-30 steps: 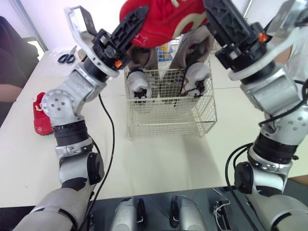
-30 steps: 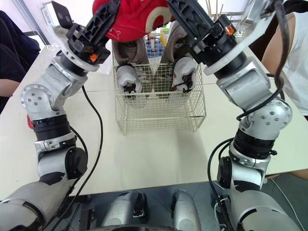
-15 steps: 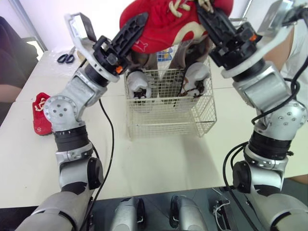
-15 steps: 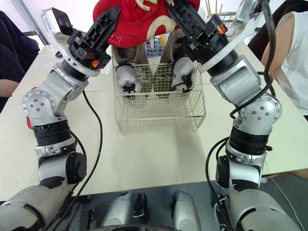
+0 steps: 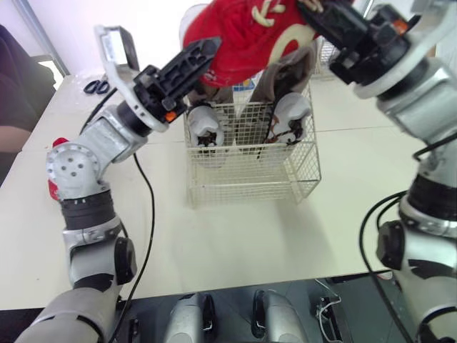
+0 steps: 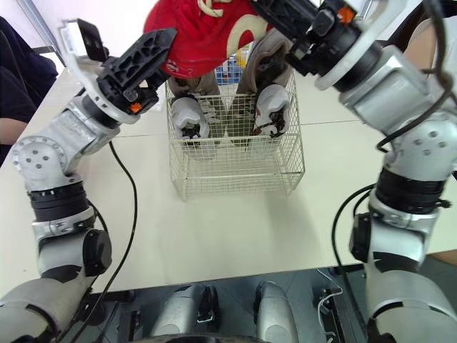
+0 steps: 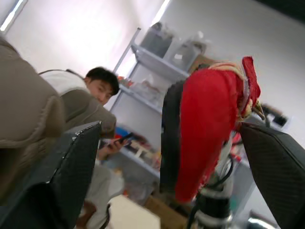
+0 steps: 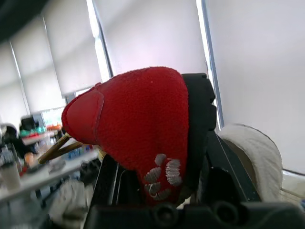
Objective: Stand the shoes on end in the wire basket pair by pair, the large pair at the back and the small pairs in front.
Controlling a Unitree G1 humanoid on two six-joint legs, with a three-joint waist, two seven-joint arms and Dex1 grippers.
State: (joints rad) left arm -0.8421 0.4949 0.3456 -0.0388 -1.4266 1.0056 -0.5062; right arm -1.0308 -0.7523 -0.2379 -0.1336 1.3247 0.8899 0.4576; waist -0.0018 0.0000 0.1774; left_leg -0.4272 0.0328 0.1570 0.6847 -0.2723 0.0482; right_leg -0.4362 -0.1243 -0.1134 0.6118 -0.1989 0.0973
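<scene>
A red shoe (image 5: pixel 250 36) hangs high over the wire basket (image 5: pixel 250 175), with my right gripper (image 5: pixel 325 14) shut on it. The right wrist view has the red shoe (image 8: pixel 143 129) pinched between its black fingers (image 8: pixel 198 129). My left gripper (image 5: pixel 200 57) stands open just left of the shoe. In the left wrist view its fingers (image 7: pixel 71 167) are spread wide on either side of the red shoe (image 7: pixel 209 124) without touching it. A large brown pair (image 5: pixel 207 125) with white toes stands on end at the back of the basket. A second red shoe (image 5: pixel 51 189) lies on the table at the far left, mostly hidden by my left arm.
Scissors (image 5: pixel 93 87) lie at the back left of the white table (image 5: pixel 235 229). A person's dark sleeve (image 5: pixel 14 107) is at the left edge and another person (image 6: pixel 443 43) sits at the right. The front part of the basket holds nothing.
My right gripper closed on the red shoe, then my left gripper let go and drew back to the left. The right arm has lifted the shoe a little higher.
</scene>
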